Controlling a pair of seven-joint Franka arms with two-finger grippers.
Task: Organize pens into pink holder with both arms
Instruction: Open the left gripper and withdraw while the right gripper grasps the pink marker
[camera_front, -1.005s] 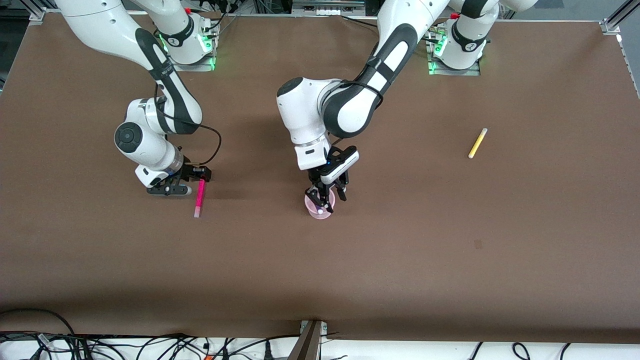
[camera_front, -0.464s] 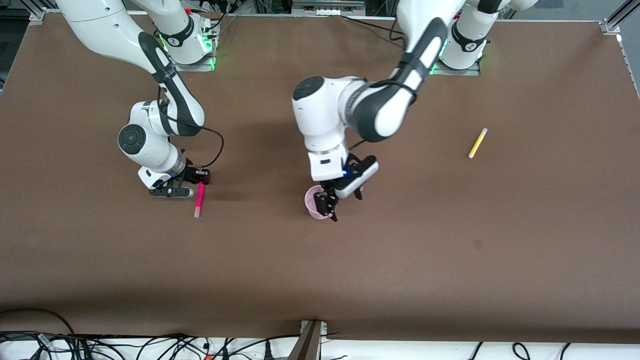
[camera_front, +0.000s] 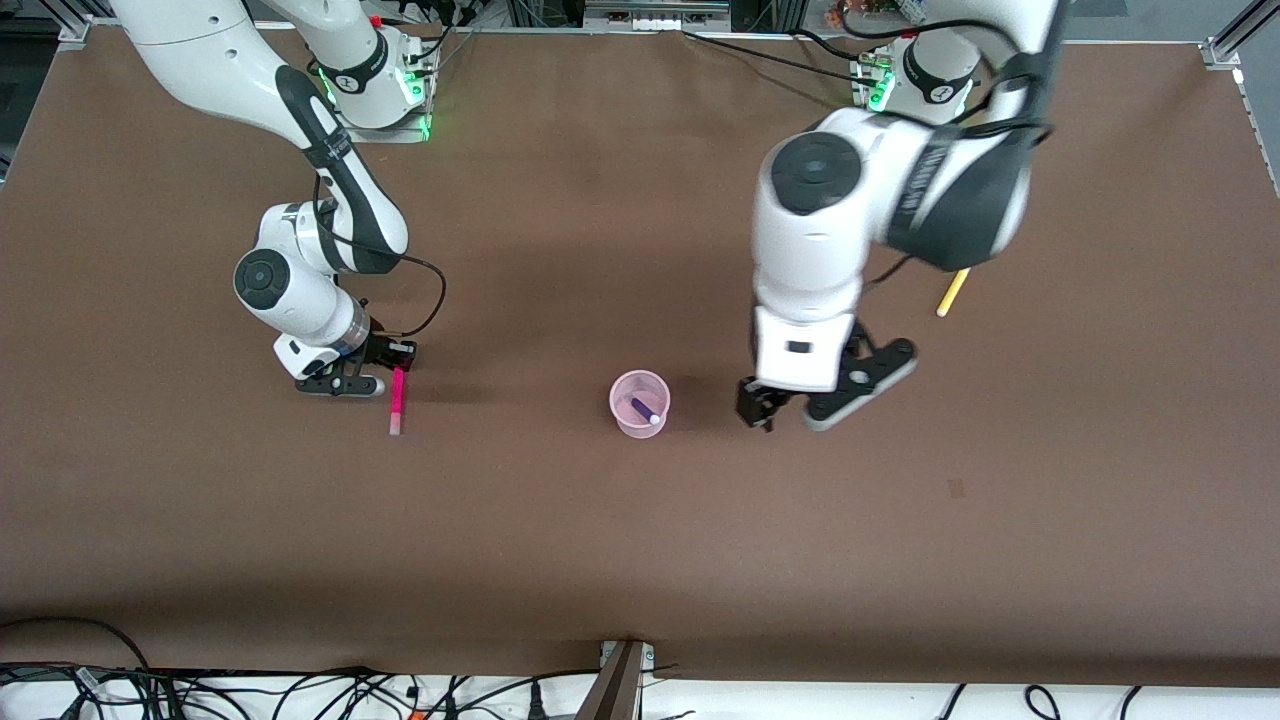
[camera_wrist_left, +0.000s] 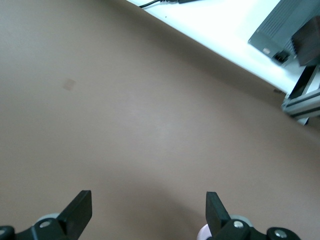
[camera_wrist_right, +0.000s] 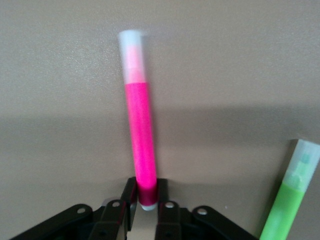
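**Right gripper clamps the pink pen; left gripper hangs open beside the holder**

On the brown table (camera_front: 620, 560), the pink holder (camera_front: 639, 404) stands a little below the middle of the front view. It holds the dark purple pen (camera_front: 646, 409), which leans inside with its pale end toward the front camera.

In the centre-left of the front view, the right gripper (camera_front: 398, 362) is down at the table, its fingers clenched on the upper end of the magenta-pink pen (camera_front: 398, 397). The pen lies flat on the table, its pale grey cap pointing toward the front camera. In the right wrist view the two fingers (camera_wrist_right: 131, 196) pinch the pen's end (camera_wrist_right: 141, 145) from both sides, and the pen runs up the middle of that frame to its pale cap. The green pen (camera_wrist_right: 289, 200) shows at the lower right corner of that same frame, lying on the table just beside the gripper; in the front view it is hidden under the right arm.

The left gripper (camera_front: 790, 405) hangs over bare table right of centre in the front view, toward the left arm's end from the holder and apart from it. Its fingers (camera_wrist_left: 80, 212) are spread wide and hold nothing.

The yellow pen (camera_front: 953, 291) lies on the table in the upper right part of the front view, partly covered by the left arm's elbow.
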